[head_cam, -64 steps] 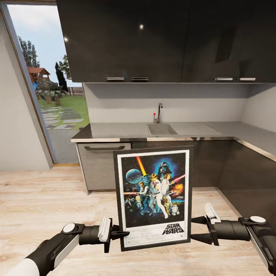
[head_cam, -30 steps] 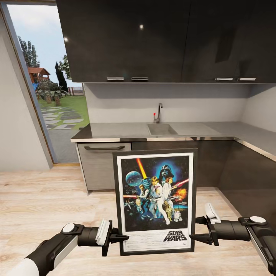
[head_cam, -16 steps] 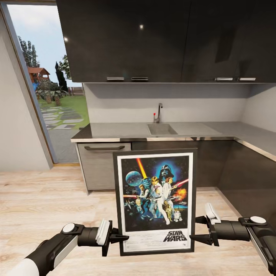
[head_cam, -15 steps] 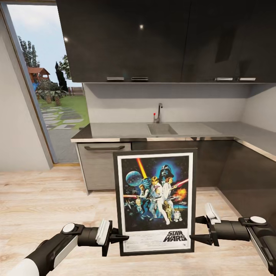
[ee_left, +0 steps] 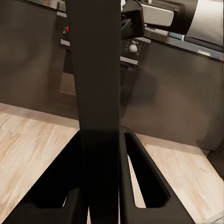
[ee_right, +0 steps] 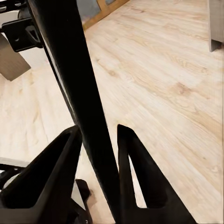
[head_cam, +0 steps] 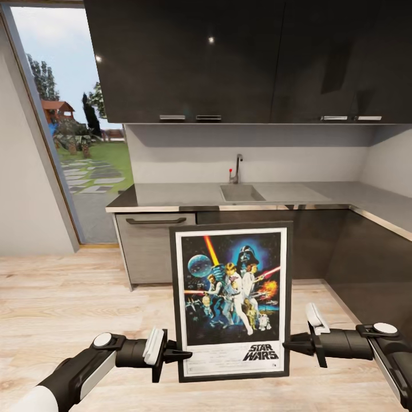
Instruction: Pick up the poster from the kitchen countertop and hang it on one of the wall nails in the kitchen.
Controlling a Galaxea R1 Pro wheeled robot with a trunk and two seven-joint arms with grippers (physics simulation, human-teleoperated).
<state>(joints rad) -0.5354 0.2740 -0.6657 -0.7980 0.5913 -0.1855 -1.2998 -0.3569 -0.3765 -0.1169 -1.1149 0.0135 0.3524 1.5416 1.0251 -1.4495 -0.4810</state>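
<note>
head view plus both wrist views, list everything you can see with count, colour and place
poster: 1, black frame, white border, colourful figures on dark blue, upright in front of the robot, held at both side edges
kitchen countertop: 1, grey, L-shaped, behind the poster
sink: 1, grey, set into the countertop
tap: 1, slim grey, behind the sink
upper cabinets: dark glossy, above the countertop
lower cabinets: dark, under the countertop
drawer front: 1, grey, at the countertop's left end
window: 1, tall, left, garden outside
floor: light wood
left gripper: 1, black, on the poster's left edge
right gripper: 1, black, on the poster's right edge
</note>
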